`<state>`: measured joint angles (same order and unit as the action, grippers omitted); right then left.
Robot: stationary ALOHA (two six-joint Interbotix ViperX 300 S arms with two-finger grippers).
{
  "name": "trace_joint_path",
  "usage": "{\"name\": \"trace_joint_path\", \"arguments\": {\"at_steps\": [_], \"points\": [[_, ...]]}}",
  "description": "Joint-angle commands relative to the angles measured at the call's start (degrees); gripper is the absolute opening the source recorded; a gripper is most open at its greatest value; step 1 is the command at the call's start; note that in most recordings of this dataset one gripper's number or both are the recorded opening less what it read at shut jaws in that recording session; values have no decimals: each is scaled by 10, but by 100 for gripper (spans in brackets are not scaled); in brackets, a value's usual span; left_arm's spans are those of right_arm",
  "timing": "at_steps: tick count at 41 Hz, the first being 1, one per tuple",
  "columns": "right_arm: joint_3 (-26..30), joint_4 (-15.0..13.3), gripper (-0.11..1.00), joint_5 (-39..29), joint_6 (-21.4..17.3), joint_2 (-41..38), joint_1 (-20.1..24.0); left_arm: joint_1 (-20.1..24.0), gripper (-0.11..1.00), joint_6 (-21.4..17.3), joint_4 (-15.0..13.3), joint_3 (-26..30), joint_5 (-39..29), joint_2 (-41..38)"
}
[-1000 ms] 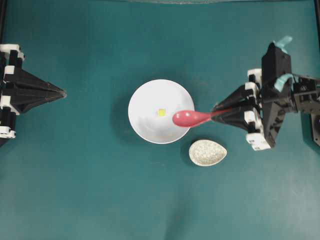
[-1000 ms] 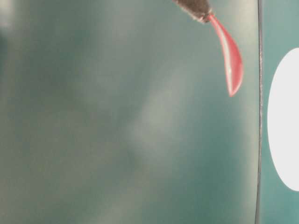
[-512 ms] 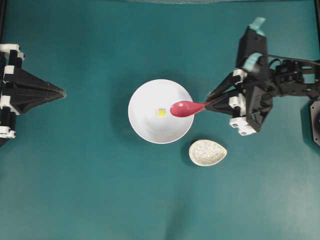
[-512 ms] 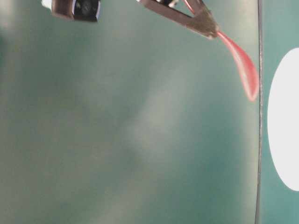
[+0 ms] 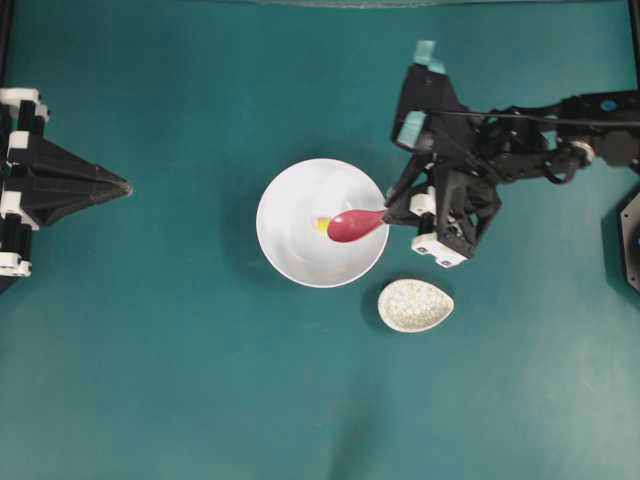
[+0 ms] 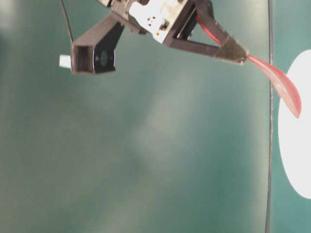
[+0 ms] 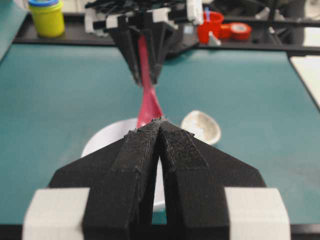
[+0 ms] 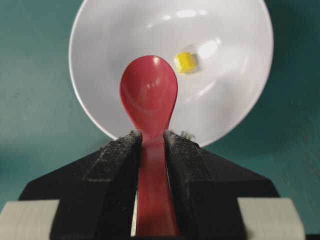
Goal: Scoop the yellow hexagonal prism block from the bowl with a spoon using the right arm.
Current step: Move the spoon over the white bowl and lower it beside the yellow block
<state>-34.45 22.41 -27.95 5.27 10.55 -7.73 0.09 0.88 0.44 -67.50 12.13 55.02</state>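
Right gripper [image 8: 151, 142] is clamped on the spoon [image 8: 149, 95] handle, scoop over the bowl [image 8: 230, 95], while the yellow hexagonal prism block [image 8: 185, 62] lies on the bowl floor just left of the scoop tip

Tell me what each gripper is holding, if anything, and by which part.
The right gripper holds the spoon by its handle, scoop forward over the bowl. The left gripper is shut on nothing.
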Motion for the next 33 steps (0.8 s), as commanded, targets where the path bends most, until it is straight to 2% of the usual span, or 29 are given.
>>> {"name": "trace_joint_path", "arguments": {"at_steps": [1, 7, 21, 33], "points": [[33, -8, 23, -22, -3, -7, -2, -1, -1, 0, 1, 15, 6, -4], [56, -23, 23, -49, -16, -25, -2, 0, -1, 0, 2, 15, 7, -4], [92, -94, 23, -107, -78, -53, -2, 0, -1, 1, 1, 15, 7, -5], [91, -100, 23, -109, -83, -54, -1, 0, -1, 0, 2, 15, 7, -5]]}}
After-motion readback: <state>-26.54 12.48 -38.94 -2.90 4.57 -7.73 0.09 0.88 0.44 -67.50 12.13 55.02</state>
